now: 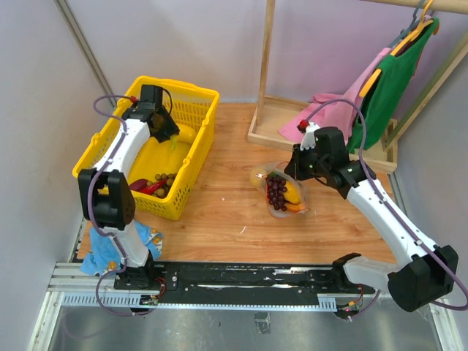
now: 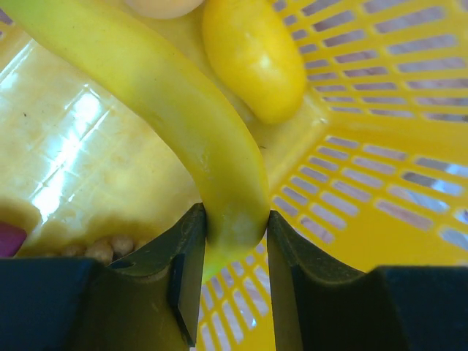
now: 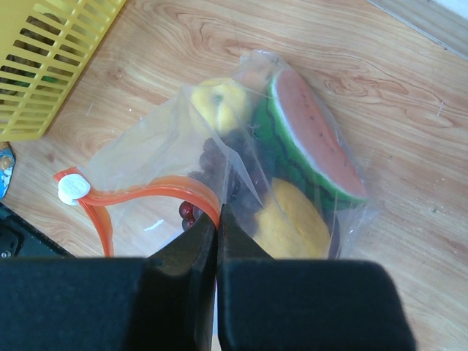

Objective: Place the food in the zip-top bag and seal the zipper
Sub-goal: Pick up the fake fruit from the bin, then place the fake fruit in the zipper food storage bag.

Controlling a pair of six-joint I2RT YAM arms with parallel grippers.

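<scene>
Your left gripper clamps the curved yellow toy banana; your right gripper pinches the red zipper strip of the clear plastic bag.

- banana: smooth yellow plastic, slight gloss
- basket: glossy yellow plastic, slotted walls, bright reflections on floor
- zip-top bag: clear thin plastic, crinkled, shiny
- zipper: red plastic strip; slider white, matt
- watermelon wedge: plastic, red face rather matt
- surface: wood, visible grain, satin finish
- garments: cloth, matt
</scene>
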